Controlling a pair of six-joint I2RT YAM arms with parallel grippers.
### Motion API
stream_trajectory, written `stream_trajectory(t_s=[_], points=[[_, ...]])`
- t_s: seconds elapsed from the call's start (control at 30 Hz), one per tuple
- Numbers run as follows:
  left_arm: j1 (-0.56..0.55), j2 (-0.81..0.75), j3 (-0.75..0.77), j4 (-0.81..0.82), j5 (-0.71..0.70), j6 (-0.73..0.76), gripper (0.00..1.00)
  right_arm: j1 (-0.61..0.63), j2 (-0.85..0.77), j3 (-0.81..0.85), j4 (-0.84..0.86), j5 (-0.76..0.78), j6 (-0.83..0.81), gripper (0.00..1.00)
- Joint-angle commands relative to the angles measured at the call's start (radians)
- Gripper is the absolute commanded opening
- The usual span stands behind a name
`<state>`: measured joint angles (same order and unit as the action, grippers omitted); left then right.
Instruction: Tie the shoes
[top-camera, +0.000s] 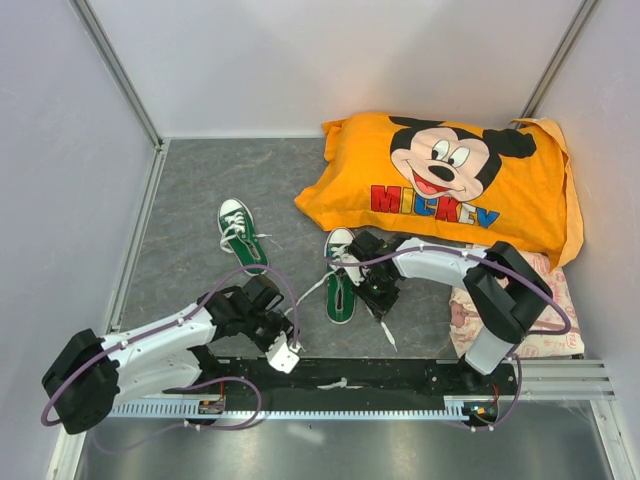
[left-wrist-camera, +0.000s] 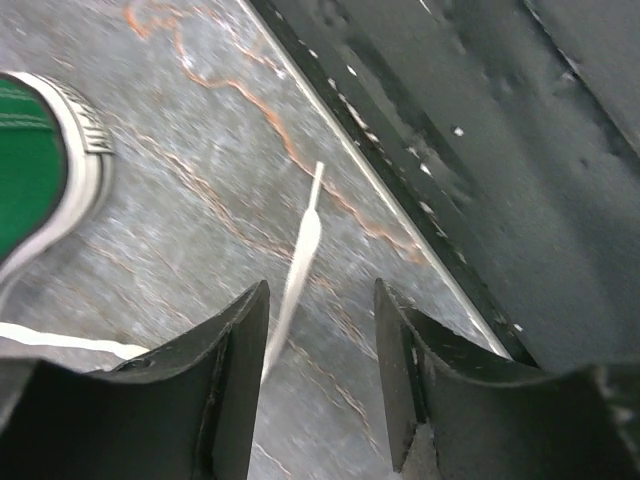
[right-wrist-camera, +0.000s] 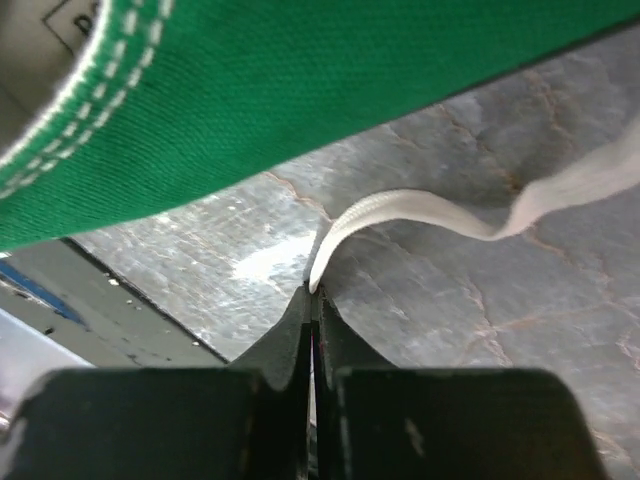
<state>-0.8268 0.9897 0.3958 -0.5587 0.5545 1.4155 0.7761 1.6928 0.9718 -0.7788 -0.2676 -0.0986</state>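
Right gripper (right-wrist-camera: 313, 297) is clamping one lace (right-wrist-camera: 400, 208) of the near shoe (top-camera: 340, 295), which is sitting mid-table between both arms. Left gripper (left-wrist-camera: 320, 340) is hanging open astride the other lace end (left-wrist-camera: 303, 240), long axis running 12 to 6 between the jaws

Two green white-toed shoes (top-camera: 241, 236) lie well apart, upright; white laces (right-wrist-camera: 420, 212) untied

Two green shoes lie on the grey desk (top-camera: 200, 190), toes toward the back wall: the left sneaker (top-camera: 241, 236) well apart from the right sneaker (top-camera: 340, 285). The right gripper (top-camera: 381, 300) sits just beside the right sneaker, a white lace (top-camera: 389, 337) trailing below it. The left gripper (top-camera: 282, 345) is near that shoe's heel. An orange Mickey cloth (top-camera: 450, 180) lies behind
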Motion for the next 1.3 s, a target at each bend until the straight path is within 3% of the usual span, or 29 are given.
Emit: stream_trajectory(t_s=[0.0,0.17,0.37,0.43,0.47,0.57,0.83,1.07,1.27], points=[[-0.005,0.004,-0.008,0.117,0.062,-0.019,0.54,-0.029,-0.091,-0.004,0.03,0.042,0.019,0.0],[-0.005,0.075,0.008,0.138,0.07,0.026,0.53,-0.136,-0.248,0.013,0.029,-0.017,0.014,0.0],[-0.005,0.15,-0.006,0.125,0.013,0.106,0.42,-0.241,-0.37,0.073,0.021,-0.186,-0.015,0.0],[-0.005,0.156,0.001,0.1,-0.005,0.111,0.28,-0.245,-0.392,0.109,0.019,-0.225,-0.019,0.0],[-0.005,0.156,0.009,0.088,-0.008,0.096,0.16,-0.244,-0.395,0.145,0.03,-0.275,-0.016,0.0],[-0.005,0.118,0.058,0.03,-0.005,0.009,0.02,-0.247,-0.387,0.198,0.09,-0.364,0.014,0.0],[-0.005,-0.265,0.113,-0.105,0.107,-0.115,0.01,-0.125,-0.236,0.275,0.346,-0.456,0.285,0.0],[-0.009,-0.359,0.078,-0.164,0.125,-0.139,0.02,0.006,-0.087,0.278,0.692,-0.421,0.58,0.0],[-0.014,-0.347,0.13,-0.141,0.157,-0.22,0.02,0.077,0.028,0.248,0.765,-0.355,0.616,0.04]])
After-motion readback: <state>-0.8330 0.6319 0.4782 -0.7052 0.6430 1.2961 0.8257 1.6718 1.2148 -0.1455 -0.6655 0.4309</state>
